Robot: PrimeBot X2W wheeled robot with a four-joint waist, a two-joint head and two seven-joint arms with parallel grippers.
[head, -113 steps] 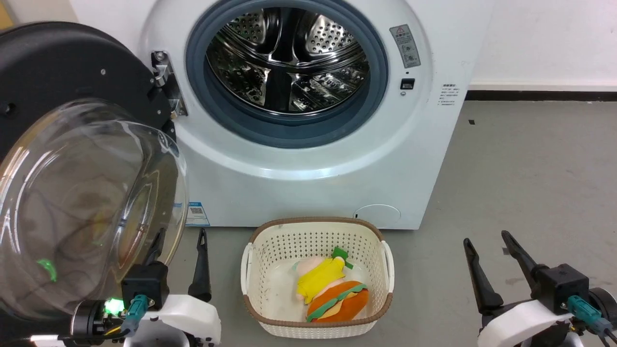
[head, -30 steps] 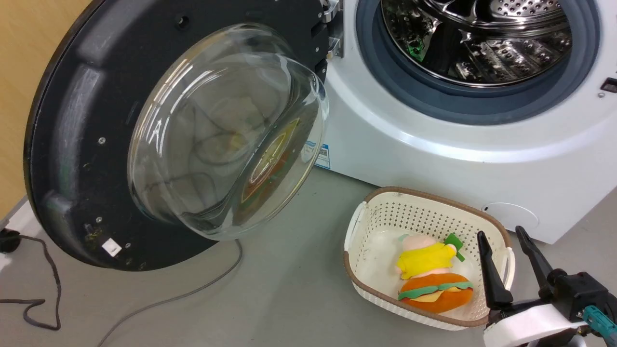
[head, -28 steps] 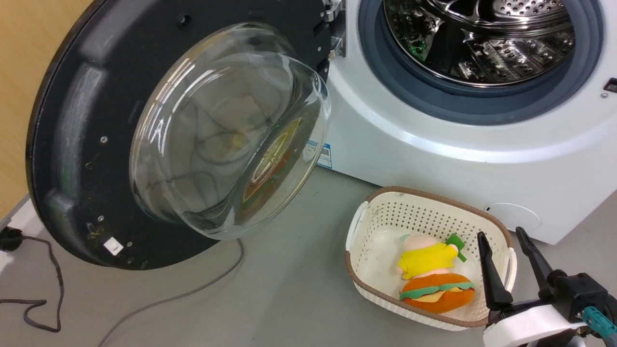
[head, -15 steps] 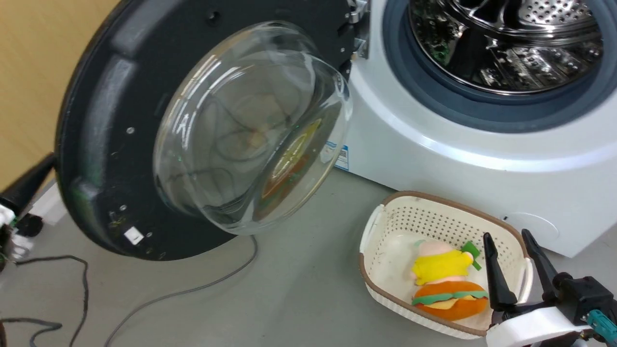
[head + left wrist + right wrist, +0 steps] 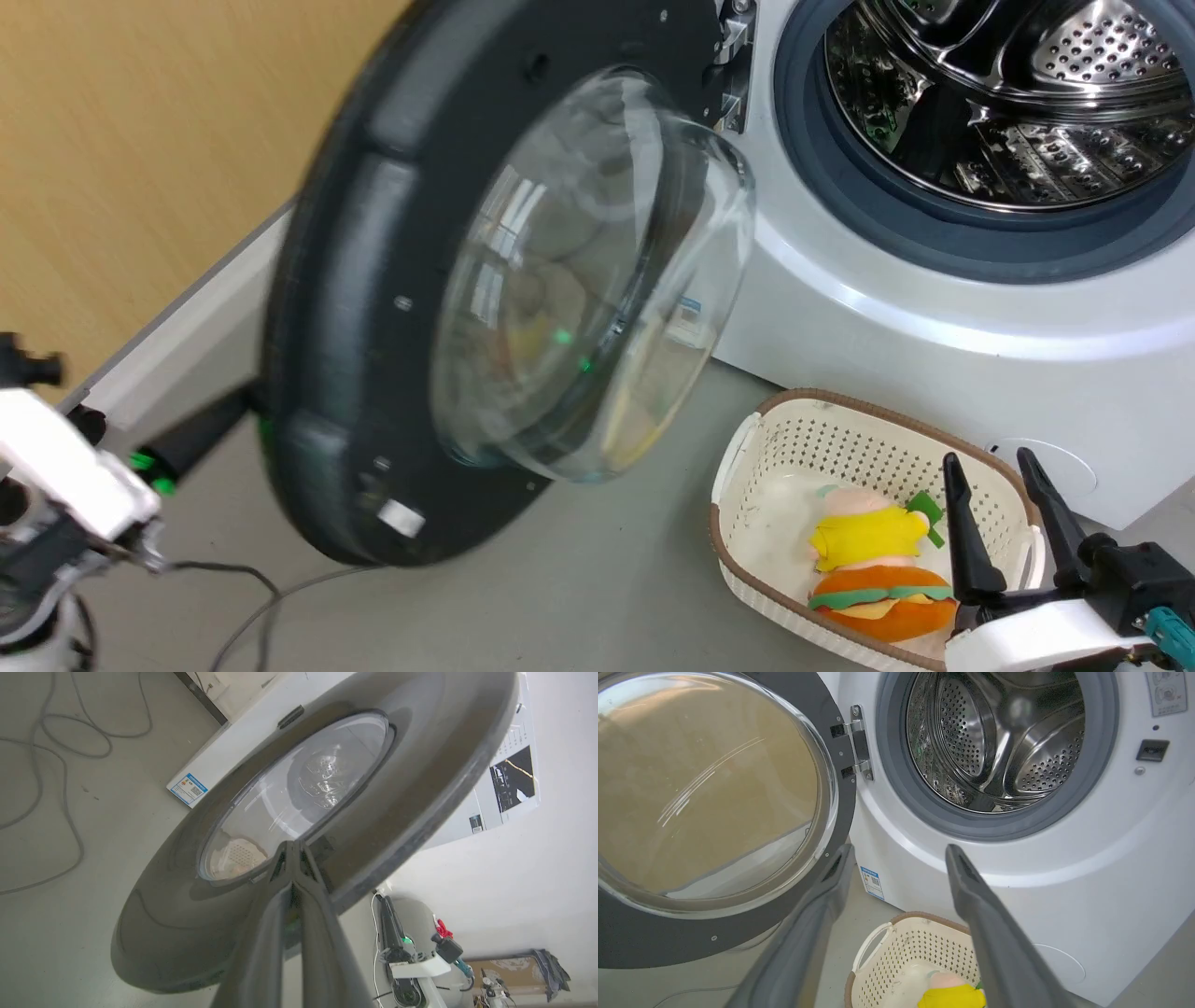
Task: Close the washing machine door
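The washing machine door [image 5: 373, 280] stands half open, its glass bowl [image 5: 579, 280] bulging toward the white washing machine [image 5: 934, 308], whose steel drum [image 5: 1008, 103] lies exposed. My left arm [image 5: 65, 476] is at the lower left, and its dark fingers [image 5: 196, 436] reach behind the door's rim. In the left wrist view the left gripper [image 5: 292, 845] is shut, tips against the door's outer face [image 5: 397, 788] just below the window. My right gripper [image 5: 988, 457] stands open with nothing between its fingers, low on the right over the basket; it faces the hinge [image 5: 859, 742] and drum [image 5: 1008, 742].
A cream perforated basket [image 5: 775, 439] holding a yellow and orange plush toy [image 5: 873, 569] sits on the grey floor before the machine. A grey cable [image 5: 261, 607] trails under the door. A wood-coloured wall [image 5: 140, 140] stands behind the door on the left.
The door has swung partway toward the machine, now seen more edge-on. My left arm has come in at the lower left behind it. The camera has also shifted; the right gripper has turned and dropped a little but stays open.
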